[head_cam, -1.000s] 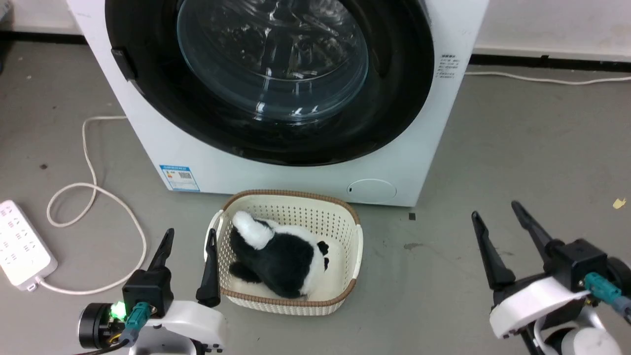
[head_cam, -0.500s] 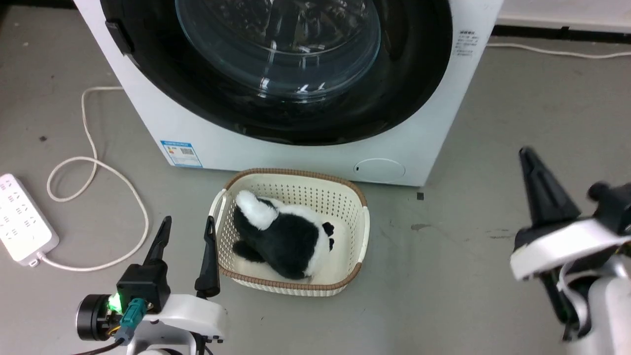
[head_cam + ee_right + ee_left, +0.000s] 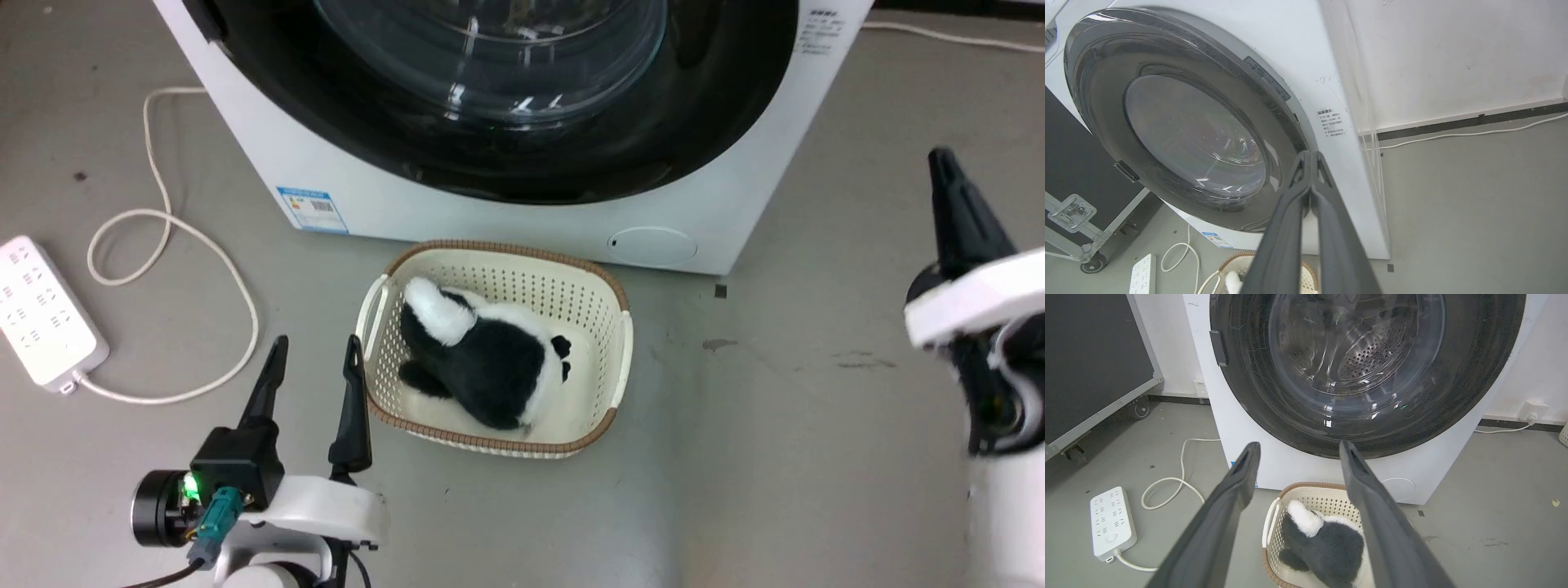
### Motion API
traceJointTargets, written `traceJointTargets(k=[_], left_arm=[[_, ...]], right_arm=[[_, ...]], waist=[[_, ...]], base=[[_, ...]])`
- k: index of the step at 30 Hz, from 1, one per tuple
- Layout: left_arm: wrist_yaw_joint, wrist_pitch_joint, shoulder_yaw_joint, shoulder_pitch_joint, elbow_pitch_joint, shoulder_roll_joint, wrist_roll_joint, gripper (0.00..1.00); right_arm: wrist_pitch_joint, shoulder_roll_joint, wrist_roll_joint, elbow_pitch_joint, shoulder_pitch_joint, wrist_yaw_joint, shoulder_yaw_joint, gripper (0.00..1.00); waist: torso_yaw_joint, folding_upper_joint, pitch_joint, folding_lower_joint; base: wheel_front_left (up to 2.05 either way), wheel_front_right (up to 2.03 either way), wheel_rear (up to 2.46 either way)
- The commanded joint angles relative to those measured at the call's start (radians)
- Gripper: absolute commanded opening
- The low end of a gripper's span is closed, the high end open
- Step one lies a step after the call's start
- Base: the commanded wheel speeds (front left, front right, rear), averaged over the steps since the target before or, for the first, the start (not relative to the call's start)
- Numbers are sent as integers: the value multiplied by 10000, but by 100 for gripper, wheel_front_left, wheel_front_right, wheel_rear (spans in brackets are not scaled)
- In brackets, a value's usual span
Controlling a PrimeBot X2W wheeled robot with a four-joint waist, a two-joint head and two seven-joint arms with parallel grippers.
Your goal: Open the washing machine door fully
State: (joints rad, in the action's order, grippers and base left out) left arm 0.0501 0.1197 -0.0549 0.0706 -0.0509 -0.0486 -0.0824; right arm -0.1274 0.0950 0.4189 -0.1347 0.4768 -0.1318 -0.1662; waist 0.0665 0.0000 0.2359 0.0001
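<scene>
The washing machine door [image 3: 694,122] is closed against the white machine, its glossy black rim ringing the clear glass bowl. It also faces me in the left wrist view [image 3: 1474,375], where the steel drum shows through the glass, and stands at an angle in the right wrist view [image 3: 1192,134]. A dark latch tab [image 3: 1218,347] sits on the rim's left side. My left gripper [image 3: 315,347] is open low over the floor, beside the basket. My right gripper [image 3: 943,159] is shut on nothing, raised off the machine's right front corner, its tips [image 3: 1310,154] together.
A cream basket [image 3: 616,359] holding a black-and-white plush toy [image 3: 490,363] stands on the floor just before the machine. A white power strip [image 3: 41,310] and looped cable [image 3: 237,278] lie at the left. A black wheeled case [image 3: 1090,359] stands left of the machine.
My right gripper has closed from open and risen toward the machine's right side. The head camera has shifted, so the whole scene sits differently. The left gripper has stayed put.
</scene>
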Motion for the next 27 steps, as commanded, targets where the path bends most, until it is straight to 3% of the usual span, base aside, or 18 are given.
traceJointTargets(k=[1, 16, 27], left_arm=[[66, 121, -38, 246, -97, -8, -31, 100], [204, 434, -357, 583, -284, -10, -49, 100], [317, 643, -622, 777, -427, -11, -232, 100]], right_arm=[[-240, -30, 355, -241, 609, 3, -206, 0], [-2398, -107, 1937, -2285, 3909, 5, -1754, 0], [-3972, 9, 2370, -4070, 6041, 6, -2968, 0]], waist=[[87, 0, 194, -1], [576, 0, 1249, -1], [985, 0, 1881, -1]], base=[[0, 0, 0], [0, 0, 0], [0, 0, 0]])
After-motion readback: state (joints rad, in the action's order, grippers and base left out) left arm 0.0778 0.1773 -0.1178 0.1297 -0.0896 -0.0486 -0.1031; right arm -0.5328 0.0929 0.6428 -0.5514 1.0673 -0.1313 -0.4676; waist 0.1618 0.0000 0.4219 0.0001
